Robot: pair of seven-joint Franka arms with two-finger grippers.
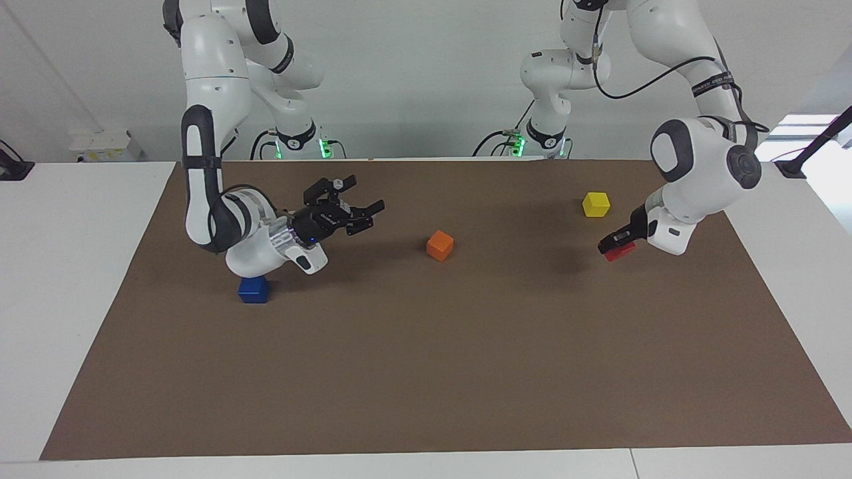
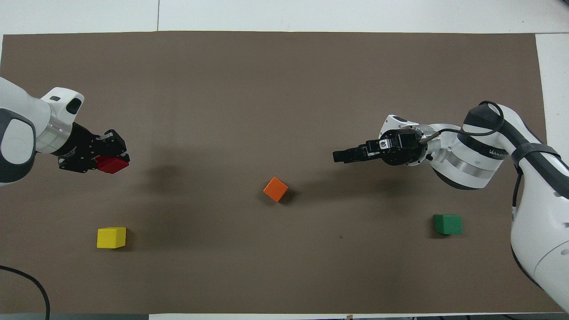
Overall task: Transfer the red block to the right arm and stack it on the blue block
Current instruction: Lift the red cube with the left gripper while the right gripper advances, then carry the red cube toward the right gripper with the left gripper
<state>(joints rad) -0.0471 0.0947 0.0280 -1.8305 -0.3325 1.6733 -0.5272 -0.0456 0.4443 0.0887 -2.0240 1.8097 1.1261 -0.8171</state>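
Orange block (image 1: pixel 440 245) sits between both claws.

Left claw (image 1: pixel 616 243) clamped, right claw (image 1: pixel 365 218) seemingly spread

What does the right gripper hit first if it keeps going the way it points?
Probably nothing soon. The right gripper is open, raised, and points level toward the left arm's end. The orange block sits lower and nearer the robots in the overhead view. Eventually it meets the left gripper, shut on the red block; height match unclear.
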